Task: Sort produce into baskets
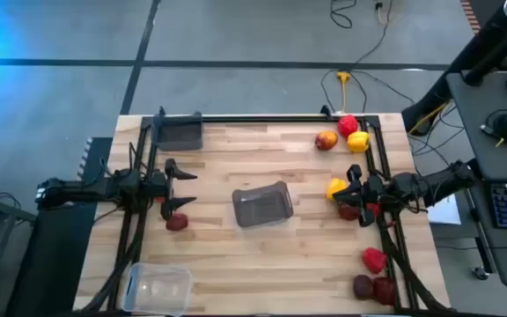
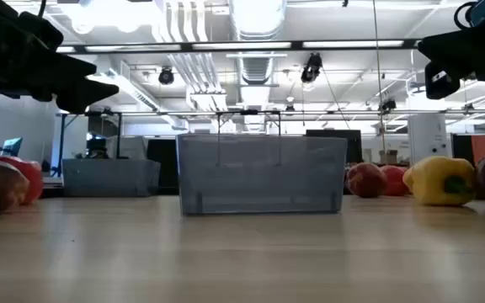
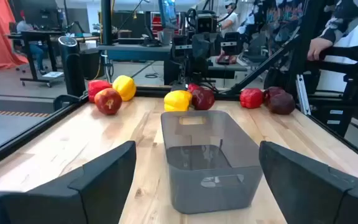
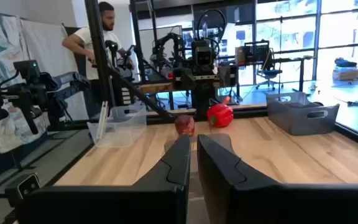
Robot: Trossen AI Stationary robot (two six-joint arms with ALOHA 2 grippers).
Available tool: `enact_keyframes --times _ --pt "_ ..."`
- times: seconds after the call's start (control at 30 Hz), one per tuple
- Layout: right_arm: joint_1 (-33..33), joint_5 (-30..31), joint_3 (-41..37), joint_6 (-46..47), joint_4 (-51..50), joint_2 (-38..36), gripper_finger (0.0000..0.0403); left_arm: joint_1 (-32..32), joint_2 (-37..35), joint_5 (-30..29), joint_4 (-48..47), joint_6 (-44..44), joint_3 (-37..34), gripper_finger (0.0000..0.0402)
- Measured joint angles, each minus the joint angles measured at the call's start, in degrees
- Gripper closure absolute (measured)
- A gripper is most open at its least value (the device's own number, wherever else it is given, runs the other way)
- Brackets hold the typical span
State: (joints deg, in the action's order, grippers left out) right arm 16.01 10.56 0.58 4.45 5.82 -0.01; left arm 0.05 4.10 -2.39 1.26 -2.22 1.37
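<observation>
My left gripper (image 1: 186, 187) is open and empty at the table's left side, above a red bell pepper (image 1: 167, 203) and beside a dark-red apple (image 1: 177, 222). Its fingers (image 3: 98, 177) point at the dark grey basket (image 1: 262, 204) in the table's middle. My right gripper (image 1: 349, 192) is shut and empty at the right side, above a yellow pepper (image 1: 334, 187) and a dark-red apple (image 1: 350, 212). A second grey basket (image 1: 180, 133) stands far left. The clear basket (image 1: 158, 286) stands near left.
At the far right lie a red-yellow apple (image 1: 326, 140), a red pepper (image 1: 348, 124) and a yellow pepper (image 1: 357, 140). At the near right lie a red pepper (image 1: 374, 260), a dark apple (image 1: 363, 285) and another dark apple (image 1: 384, 289). A person (image 4: 101, 37) stands beyond the table.
</observation>
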Motion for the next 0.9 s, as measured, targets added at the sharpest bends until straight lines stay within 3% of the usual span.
enact_keyframes --times 0.9 --pt "3.46 0.00 0.00 0.00 -0.01 0.26 0.0380 -0.01 0.00 0.00 0.00 0.00 0.00 0.0078"
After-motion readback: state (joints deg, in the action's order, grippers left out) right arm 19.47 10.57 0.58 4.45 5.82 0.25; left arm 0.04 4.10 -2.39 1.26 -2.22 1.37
